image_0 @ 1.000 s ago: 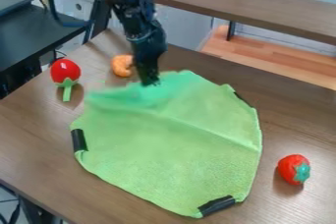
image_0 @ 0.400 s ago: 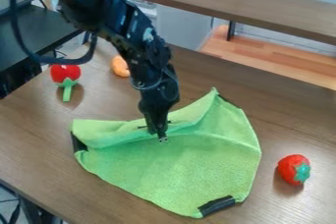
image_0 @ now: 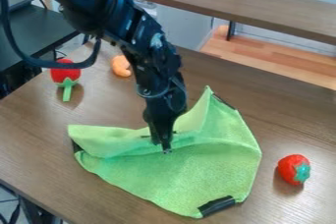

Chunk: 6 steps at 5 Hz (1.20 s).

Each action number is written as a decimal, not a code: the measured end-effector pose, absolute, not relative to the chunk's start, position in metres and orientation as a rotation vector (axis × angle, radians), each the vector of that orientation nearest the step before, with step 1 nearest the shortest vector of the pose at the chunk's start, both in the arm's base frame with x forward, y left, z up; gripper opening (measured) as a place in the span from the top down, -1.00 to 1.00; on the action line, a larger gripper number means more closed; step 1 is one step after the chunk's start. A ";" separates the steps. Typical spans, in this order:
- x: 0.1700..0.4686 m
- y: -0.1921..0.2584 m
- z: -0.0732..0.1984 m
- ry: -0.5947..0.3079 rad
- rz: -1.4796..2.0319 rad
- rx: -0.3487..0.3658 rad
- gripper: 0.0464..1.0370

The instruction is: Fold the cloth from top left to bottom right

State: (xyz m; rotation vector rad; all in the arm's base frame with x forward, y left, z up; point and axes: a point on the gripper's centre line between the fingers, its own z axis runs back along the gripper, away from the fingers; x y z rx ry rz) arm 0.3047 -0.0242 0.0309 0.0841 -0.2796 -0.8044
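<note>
Your gripper points down over the middle of the green cloth, its narrow tip closed on the cloth's folded upper part, with no gap that you can make out between the fingers. The cloth is your task's thing, and it lies on the brown table directly under and around the tip. From the tip, the turned-over part runs leftward as a loose, wavy flap, its far end reaching the cloth's left corner. Up and to the right of the tip, the cloth rises to a pointed peak, with a black strip along the edge just beside that peak. Below and to the right of the tip, the cloth spreads out in a single layer down to another black strip at its lower corner. A third black strip shows partly from under the flap, left of your gripper.

Well to the right of the gripper and a little lower, apart from the cloth, you have a red toy with a green cap. Up and to the left of the tip lies an orange curved toy, and farther left a red toy with a green stem, partly behind the black cable.
</note>
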 end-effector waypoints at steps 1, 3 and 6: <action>0.297 -0.039 0.035 -0.291 -0.839 0.091 0.98; 0.290 -0.069 0.030 -0.306 -0.895 0.134 0.98; 0.272 -0.091 0.003 -0.184 -0.924 0.010 0.11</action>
